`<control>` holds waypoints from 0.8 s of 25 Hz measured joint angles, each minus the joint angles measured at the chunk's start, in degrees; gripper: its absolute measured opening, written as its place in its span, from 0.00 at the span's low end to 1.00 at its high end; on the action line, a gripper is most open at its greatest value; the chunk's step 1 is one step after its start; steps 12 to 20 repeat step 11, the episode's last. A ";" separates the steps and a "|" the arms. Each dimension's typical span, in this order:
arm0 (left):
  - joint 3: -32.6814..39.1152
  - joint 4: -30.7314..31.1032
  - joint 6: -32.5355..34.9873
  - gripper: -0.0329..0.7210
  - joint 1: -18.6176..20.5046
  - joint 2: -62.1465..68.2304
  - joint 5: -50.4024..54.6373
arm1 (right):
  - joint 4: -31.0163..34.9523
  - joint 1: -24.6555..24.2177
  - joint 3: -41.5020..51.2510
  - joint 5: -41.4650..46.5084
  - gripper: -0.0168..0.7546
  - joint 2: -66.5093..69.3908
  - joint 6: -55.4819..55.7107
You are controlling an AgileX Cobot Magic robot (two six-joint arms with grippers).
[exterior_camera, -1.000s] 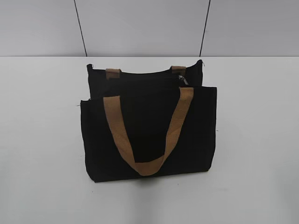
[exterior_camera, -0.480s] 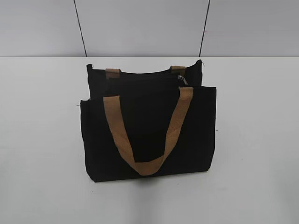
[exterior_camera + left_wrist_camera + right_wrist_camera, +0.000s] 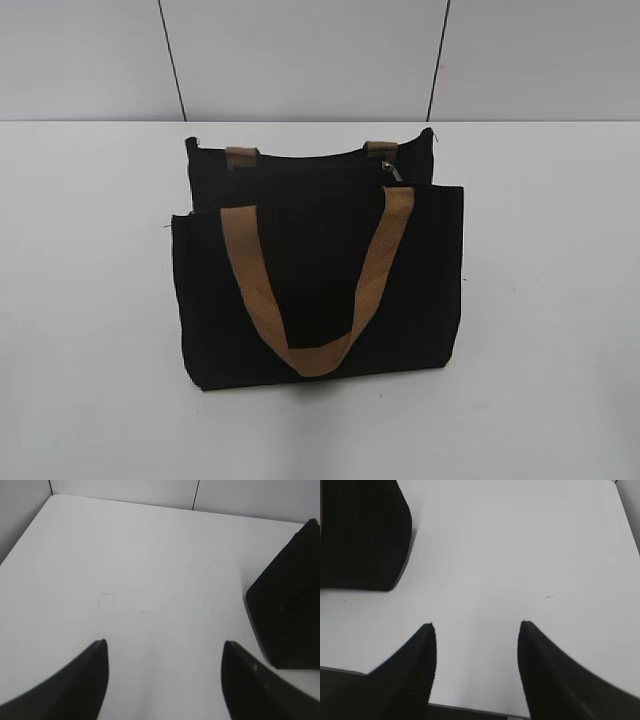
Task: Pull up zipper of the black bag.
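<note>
The black bag (image 3: 315, 285) stands upright in the middle of the white table, its tan handle hanging down the front. The silver zipper (image 3: 392, 172) sits near the top right of the bag, by the far handle's right end. Neither gripper shows in the exterior view. In the left wrist view my left gripper (image 3: 164, 642) is open and empty above bare table, with a corner of the bag (image 3: 287, 615) to its right. In the right wrist view my right gripper (image 3: 476, 625) is open and empty near the table's front edge, with a corner of the bag (image 3: 362, 535) at the upper left.
The white table (image 3: 540, 330) spreads around the bag on all sides. A grey panelled wall (image 3: 300, 60) stands behind it. The table's front edge (image 3: 470, 711) shows under my right gripper.
</note>
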 joint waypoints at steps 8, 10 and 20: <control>0.00 0.00 0.00 0.68 0.00 0.00 0.00 | 0.00 -0.15 0.00 0.00 0.56 0.00 0.00; 0.00 0.00 0.00 0.66 0.00 0.00 0.00 | 0.00 -0.15 0.00 0.00 0.56 0.00 0.00; 0.00 0.00 0.00 0.66 0.00 0.00 0.00 | 0.00 -0.15 0.00 0.00 0.56 0.00 0.00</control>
